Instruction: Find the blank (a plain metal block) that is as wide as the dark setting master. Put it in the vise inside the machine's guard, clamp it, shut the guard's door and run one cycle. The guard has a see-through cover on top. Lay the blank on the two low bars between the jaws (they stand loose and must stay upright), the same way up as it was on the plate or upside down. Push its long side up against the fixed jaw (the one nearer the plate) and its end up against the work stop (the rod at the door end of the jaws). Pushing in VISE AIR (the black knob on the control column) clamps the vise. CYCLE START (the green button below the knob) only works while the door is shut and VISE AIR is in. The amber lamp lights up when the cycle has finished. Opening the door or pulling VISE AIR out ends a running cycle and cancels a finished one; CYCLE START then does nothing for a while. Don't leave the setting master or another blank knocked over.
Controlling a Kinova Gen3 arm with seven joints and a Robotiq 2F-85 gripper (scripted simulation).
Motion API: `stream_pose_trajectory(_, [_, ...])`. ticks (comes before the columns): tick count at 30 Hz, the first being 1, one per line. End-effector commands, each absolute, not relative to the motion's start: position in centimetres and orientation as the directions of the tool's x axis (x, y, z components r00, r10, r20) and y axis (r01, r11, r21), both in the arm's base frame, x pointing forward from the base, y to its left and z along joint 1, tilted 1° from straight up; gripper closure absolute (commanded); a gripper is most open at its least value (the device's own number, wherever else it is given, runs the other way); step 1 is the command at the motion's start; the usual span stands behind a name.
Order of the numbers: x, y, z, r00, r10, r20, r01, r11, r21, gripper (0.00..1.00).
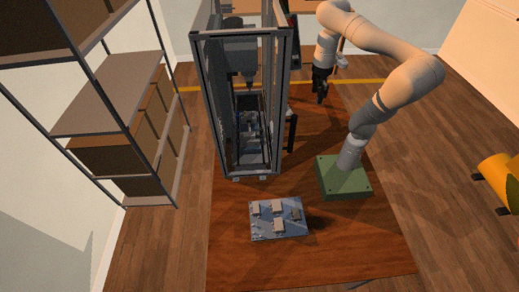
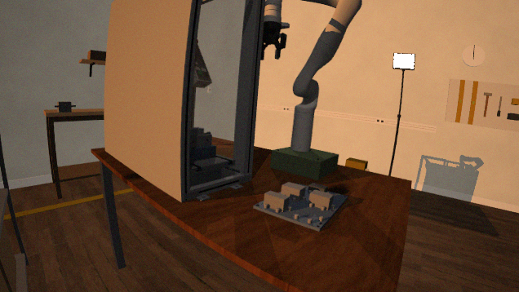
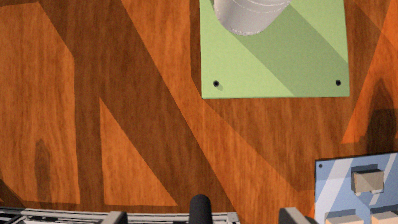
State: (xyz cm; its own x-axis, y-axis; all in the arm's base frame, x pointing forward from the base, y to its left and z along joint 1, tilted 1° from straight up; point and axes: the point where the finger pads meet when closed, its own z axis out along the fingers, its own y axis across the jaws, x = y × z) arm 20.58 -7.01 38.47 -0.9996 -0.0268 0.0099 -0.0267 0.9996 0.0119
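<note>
The blue-grey plate (image 1: 261, 232) (image 2: 326, 214) (image 3: 335, 185) lies on the table in front of the guard. On it stand three light metal blanks (image 1: 255, 208) (image 1: 277, 205) (image 1: 279, 224) and the darker setting master (image 1: 296, 214) (image 3: 367, 180), all upright. The tall guard (image 1: 281, 102) (image 2: 143, 102) holds the vise (image 1: 250, 130) (image 2: 201, 143) low inside. My gripper (image 1: 321, 93) (image 2: 272, 48) (image 3: 204, 219) is open and empty. It hangs high beside the guard's robot-side wall, pointing down, over a black handle (image 1: 290, 132) (image 3: 201, 206).
The arm's green base (image 1: 347, 189) (image 2: 303, 163) (image 3: 300, 65) stands on the table beside the guard. A dark column (image 1: 294, 41) stands behind the guard's far corner. A shelf rack (image 1: 122, 102) stands left of the table. I cannot tell whether the door is open.
</note>
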Motion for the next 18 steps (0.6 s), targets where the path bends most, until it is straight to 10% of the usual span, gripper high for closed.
stream_pose_trajectory(1, [20.6,-7.0,38.5,-1.000,-0.027,0.009,-0.027,1.000,0.012,0.20])
stream_pose_trajectory(18, [20.6,-7.0,39.7,-1.000,-0.027,0.009,-0.027,1.000,0.011,0.20])
